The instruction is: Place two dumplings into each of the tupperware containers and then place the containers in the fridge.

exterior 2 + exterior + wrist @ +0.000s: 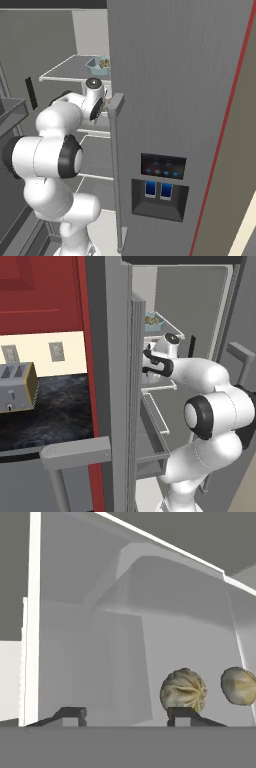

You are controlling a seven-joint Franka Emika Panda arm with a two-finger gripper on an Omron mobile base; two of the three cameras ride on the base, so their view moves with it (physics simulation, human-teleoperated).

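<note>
The jaws stand parted, with nothing visibly pinched between them: in the hand view the two dark fingertips (70, 713) rise well apart at the bottom, and the gripper (125, 716) looks straight into the deep white container (100, 642). Two dumplings (183, 689) lie on its floor toward the far right corner, one just above the right fingertip, the other (239, 685) beside it near the right wall. Whether the fingertips touch the container's rim I cannot tell.

From where I stand, the arm (200, 376) reaches into the open fridge (190, 296) at a middle shelf (160, 387). Above it, on the upper shelf (65, 70), the pale blue container (153, 321) sits near the middle with dumplings in it.

To my eye this looks like a release of the white container onto its shelf. The danger is in pulling out: a fingertip that catches the rim would drag the container toward the shelf's front edge, or tip it and roll the dumplings out. The wrist also sits close under the upper shelf, so a lift on retreat could knock it and jolt the blue container.
</note>
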